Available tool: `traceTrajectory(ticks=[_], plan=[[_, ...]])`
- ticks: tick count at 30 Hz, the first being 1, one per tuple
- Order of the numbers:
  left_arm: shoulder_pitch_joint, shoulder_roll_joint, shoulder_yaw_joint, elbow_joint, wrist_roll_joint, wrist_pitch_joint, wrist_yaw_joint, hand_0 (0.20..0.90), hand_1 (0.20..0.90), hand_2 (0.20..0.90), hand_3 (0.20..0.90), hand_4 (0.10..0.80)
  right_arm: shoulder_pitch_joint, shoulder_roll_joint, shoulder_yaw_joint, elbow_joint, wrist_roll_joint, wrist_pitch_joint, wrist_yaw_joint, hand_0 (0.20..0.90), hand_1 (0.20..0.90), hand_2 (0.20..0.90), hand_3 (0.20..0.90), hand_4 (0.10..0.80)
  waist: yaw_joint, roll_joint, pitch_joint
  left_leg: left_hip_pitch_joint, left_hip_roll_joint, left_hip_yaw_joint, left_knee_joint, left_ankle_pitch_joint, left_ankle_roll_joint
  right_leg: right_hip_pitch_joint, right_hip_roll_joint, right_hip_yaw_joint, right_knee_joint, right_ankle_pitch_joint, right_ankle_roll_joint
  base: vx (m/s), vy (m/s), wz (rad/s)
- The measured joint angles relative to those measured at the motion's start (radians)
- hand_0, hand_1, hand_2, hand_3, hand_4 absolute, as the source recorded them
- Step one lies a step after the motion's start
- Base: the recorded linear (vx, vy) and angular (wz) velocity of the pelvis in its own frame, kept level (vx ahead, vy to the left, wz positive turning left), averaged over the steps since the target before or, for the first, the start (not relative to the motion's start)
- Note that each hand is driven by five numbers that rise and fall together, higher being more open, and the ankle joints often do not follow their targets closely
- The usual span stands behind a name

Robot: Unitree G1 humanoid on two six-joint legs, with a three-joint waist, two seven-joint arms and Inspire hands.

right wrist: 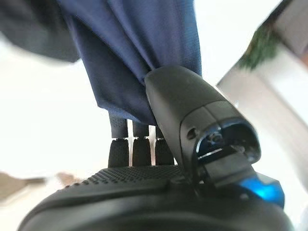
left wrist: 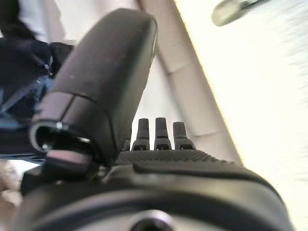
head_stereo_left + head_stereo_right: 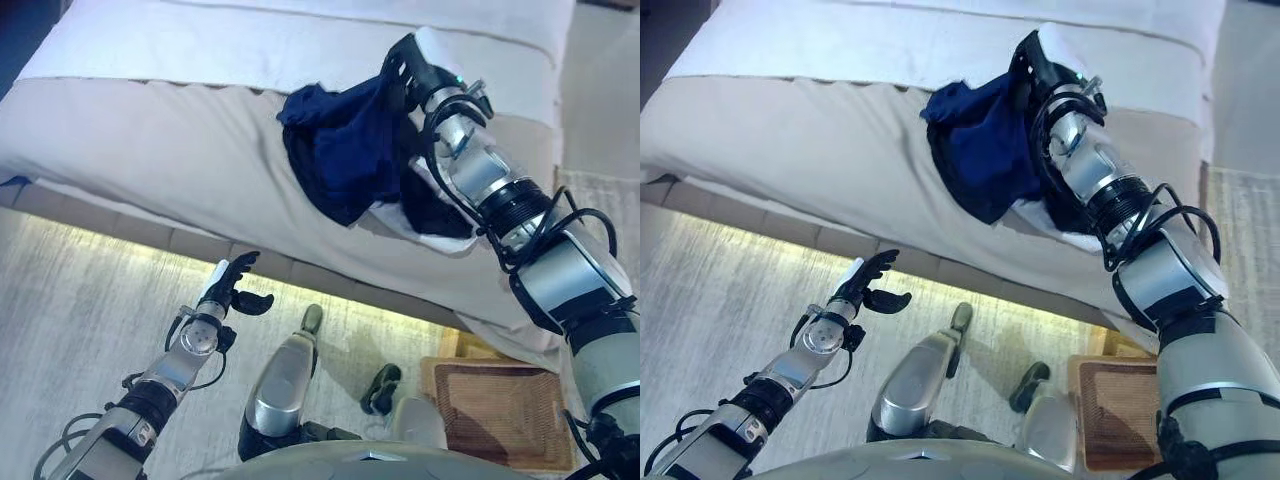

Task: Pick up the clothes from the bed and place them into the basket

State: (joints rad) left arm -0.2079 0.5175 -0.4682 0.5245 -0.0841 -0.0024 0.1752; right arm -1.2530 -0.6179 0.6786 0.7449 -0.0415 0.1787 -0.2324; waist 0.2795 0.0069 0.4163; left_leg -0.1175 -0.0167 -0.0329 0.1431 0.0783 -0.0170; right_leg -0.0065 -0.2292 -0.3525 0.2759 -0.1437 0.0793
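Note:
A navy blue garment (image 3: pixel 345 150) hangs bunched over the beige bed (image 3: pixel 150 140). My right hand (image 3: pixel 410 65) is above it, and in the right wrist view the thumb (image 1: pixel 192 110) and fingers (image 1: pixel 139 144) pinch the blue cloth (image 1: pixel 144 48). More dark and white clothing (image 3: pixel 435 220) lies on the bed under my right forearm. The brown woven basket (image 3: pixel 500 410) stands on the floor at the lower right, beside the bed. My left hand (image 3: pixel 230 285) is held over the floor just in front of the bed, near the height of the bed top, its fingers spread open and holding nothing.
The bed's front edge (image 3: pixel 280 265) runs across the view between my left hand and the clothes. A white sheet (image 3: pixel 250 40) covers the far part of the bed. A pale grey rug (image 3: pixel 80 330) covers the floor in front.

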Motion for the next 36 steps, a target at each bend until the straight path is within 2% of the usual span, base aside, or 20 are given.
traceTrajectory(ticks=[5, 7, 10, 14, 16, 25, 28, 32, 36], plan=[[-0.007, 0.0, -0.008, 0.014, 0.001, 0.0, -0.018, 0.9, 0.9, 0.9, 0.9, 0.8, -0.113, -0.145, 0.001, 0.013, 0.105, 0.0, -0.022, 0.3, 0.3, 0.3, 0.2, 0.1, -0.056, -0.004, -0.051, 0.081, 0.006, 0.006, -0.096, 0.013, 0.003, 0.105, 0.038, -0.01, -0.159, 0.058, 0.015, 0.077, -0.013, -0.04], [0.0, -0.001, -0.017, 0.054, 0.002, 0.0, -0.018, 0.9, 0.9, 0.9, 0.9, 0.8, -0.152, -0.18, 0.001, 0.042, 0.123, 0.0, -0.04, 0.3, 0.3, 0.3, 0.2, 0.1, -0.084, -0.024, -0.11, 0.092, 0.007, 0.011, -0.134, 0.017, 0.005, 0.123, 0.05, -0.006, -0.226, 0.081, 0.018, 0.04, -0.022, -0.12], [0.004, -0.001, -0.037, 0.101, 0.004, -0.001, -0.02, 0.9, 0.9, 0.9, 0.9, 0.8, -0.176, -0.237, 0.004, 0.05, 0.142, 0.0, -0.046, 0.3, 0.3, 0.3, 0.2, 0.1, -0.102, -0.036, -0.147, 0.132, 0.017, 0.033, -0.176, 0.021, 0.007, 0.159, 0.068, 0.022, -0.288, 0.119, 0.021, 0.015, -0.025, -0.19], [0.016, -0.014, -0.055, 0.171, 0.005, -0.009, -0.025, 0.9, 0.9, 0.9, 0.9, 0.8, -0.179, -0.296, 0.023, 0.075, 0.162, -0.003, -0.051, 0.3, 0.3, 0.3, 0.2, 0.1, -0.157, -0.073, -0.227, 0.164, 0.017, 0.06, -0.221, 0.021, 0.007, 0.183, 0.075, 0.046, -0.352, 0.121, 0.023, -0.015, -0.049, -0.21], [0.015, -0.021, -0.058, 0.188, 0.005, -0.023, -0.025, 0.9, 0.9, 0.9, 0.9, 0.8, -0.181, -0.323, 0.037, 0.077, 0.163, -0.007, -0.052, 0.3, 0.3, 0.3, 0.2, 0.1, -0.181, -0.078, -0.236, 0.166, 0.019, 0.065, -0.224, 0.021, 0.007, 0.186, 0.078, 0.049, -0.364, 0.125, 0.022, -0.02, -0.032, -0.15], [0.0, -0.045, -0.068, 0.202, 0.007, -0.044, -0.024, 0.9, 0.9, 0.9, 0.9, 0.8, -0.179, -0.421, 0.039, 0.076, 0.225, -0.013, -0.041, 0.3, 0.3, 0.3, 0.2, 0.1, -0.281, -0.078, -0.24, 0.181, 0.048, 0.164, -0.23, 0.021, 0.007, 0.143, 0.097, 0.157, -0.366, 0.142, 0.018, -0.027, -0.027, -0.34], [-0.008, -0.049, -0.069, 0.209, 0.007, -0.044, -0.023, 0.9, 0.9, 0.9, 0.9, 0.8, -0.156, -0.436, 0.018, 0.071, 0.225, -0.015, -0.018, 0.3, 0.3, 0.3, 0.2, 0.1, -0.32, -0.078, -0.241, 0.187, 0.052, 0.188, -0.23, 0.021, 0.007, 0.132, 0.101, 0.19, -0.367, 0.147, 0.017, -0.034, -0.028, -0.33], [-0.014, -0.054, -0.068, 0.209, 0.007, -0.044, -0.004, 0.9, 0.9, 0.9, 0.9, 0.8, 0.008, -0.453, -0.111, -0.003, 0.204, -0.023, 0.014, 0.3, 0.3, 0.3, 0.2, 0.1, -0.367, -0.075, -0.243, 0.208, 0.06, 0.227, -0.231, 0.021, 0.007, 0.131, 0.106, 0.231, -0.367, 0.152, 0.017, 0.008, -0.022, -0.28], [-0.022, -0.056, -0.064, 0.209, 0.009, -0.045, 0.021, 0.9, 0.9, 0.9, 0.9, 0.8, 0.244, -0.456, -0.223, -0.087, 0.195, -0.023, 0.044, 0.3, 0.3, 0.3, 0.2, 0.1, -0.409, -0.063, -0.249, 0.216, 0.07, 0.26, -0.232, 0.02, 0.007, 0.116, 0.116, 0.269, -0.366, 0.163, 0.012, 0.014, -0.037, -0.28]])
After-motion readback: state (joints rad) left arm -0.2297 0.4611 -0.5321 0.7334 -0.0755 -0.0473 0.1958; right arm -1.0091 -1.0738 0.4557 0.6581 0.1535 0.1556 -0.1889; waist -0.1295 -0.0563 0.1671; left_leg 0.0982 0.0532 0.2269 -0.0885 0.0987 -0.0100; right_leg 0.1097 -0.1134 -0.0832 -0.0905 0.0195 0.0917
